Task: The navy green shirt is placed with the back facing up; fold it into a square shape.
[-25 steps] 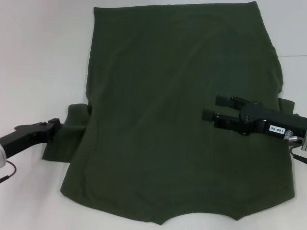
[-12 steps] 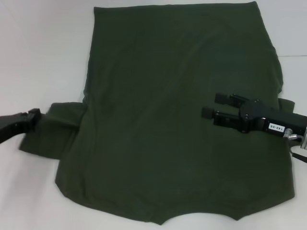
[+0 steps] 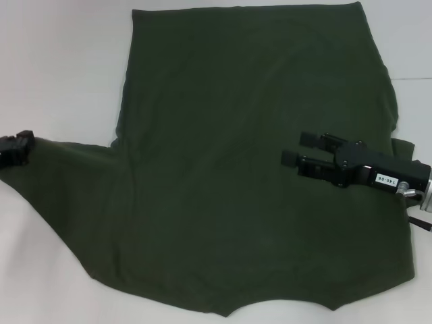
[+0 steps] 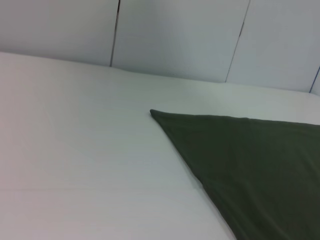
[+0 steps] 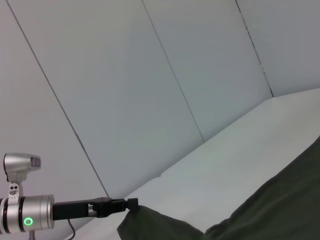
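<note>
Shirt (image 3: 243,162) flat | left hand (image 3: 19,147) grips sleeve | right hand (image 3: 297,148) open above

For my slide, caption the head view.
Left gripper stretches the dark olive-green fabric shirt's sleeve outward; right gripper hovers open above it.

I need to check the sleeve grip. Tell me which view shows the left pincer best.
The right wrist view: it shows the left pincer side-on, shut on the navy green shirt, lifting its sleeve. The head view shows only its tip at the edge. The left wrist view shows no fingers, only cloth.
</note>
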`<action>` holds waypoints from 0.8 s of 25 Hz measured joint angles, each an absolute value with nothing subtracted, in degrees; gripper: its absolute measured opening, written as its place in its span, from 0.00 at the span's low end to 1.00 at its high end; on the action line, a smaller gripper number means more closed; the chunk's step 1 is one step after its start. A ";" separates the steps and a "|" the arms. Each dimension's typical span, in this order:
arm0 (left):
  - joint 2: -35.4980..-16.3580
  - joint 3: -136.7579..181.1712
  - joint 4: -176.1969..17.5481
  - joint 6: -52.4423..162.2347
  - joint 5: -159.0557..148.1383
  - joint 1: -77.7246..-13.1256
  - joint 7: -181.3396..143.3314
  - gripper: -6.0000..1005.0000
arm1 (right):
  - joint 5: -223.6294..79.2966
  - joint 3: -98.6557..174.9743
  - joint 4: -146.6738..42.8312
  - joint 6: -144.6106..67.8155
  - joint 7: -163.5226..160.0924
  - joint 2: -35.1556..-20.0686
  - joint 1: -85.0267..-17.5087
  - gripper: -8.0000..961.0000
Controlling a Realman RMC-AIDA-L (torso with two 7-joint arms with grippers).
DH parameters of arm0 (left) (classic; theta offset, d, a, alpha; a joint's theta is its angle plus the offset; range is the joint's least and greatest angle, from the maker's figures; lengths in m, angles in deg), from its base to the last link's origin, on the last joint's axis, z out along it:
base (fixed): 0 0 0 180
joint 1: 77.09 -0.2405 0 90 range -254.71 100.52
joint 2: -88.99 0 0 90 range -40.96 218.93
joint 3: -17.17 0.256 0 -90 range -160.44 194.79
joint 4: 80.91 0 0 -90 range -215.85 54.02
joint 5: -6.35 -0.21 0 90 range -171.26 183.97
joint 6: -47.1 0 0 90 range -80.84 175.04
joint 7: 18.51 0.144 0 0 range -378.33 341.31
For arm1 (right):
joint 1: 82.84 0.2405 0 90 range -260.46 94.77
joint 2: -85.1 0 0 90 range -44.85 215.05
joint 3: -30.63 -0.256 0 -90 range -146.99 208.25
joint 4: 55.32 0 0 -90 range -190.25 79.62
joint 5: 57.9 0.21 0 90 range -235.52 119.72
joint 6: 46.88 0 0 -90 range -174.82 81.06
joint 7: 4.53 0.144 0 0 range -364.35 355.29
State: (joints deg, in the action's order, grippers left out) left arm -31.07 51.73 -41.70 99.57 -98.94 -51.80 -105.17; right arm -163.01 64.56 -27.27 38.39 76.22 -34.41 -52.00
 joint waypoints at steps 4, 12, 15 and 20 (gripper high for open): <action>-30.81 51.78 -41.49 99.62 -98.94 -51.47 -105.17 0.01 | -162.99 64.56 -27.63 38.37 76.10 -34.42 -51.99 0.93; -31.10 52.14 -41.19 101.11 -98.92 -51.43 -105.21 0.01 | -162.99 64.56 -27.83 38.37 75.98 -34.41 -52.00 0.93; -31.18 51.97 -40.76 104.83 -98.60 -51.78 -105.84 0.01 | -162.99 64.56 -27.83 38.38 75.97 -34.41 -52.02 0.93; -31.92 51.83 -37.90 114.18 -98.37 -52.32 -109.08 0.01 | -163.01 64.73 -27.82 38.38 75.92 -34.41 -52.19 0.93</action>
State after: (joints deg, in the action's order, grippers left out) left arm -31.92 51.83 -37.90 114.18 -98.37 -52.32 -109.08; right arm -163.01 64.73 -27.82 38.38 75.92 -34.41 -52.19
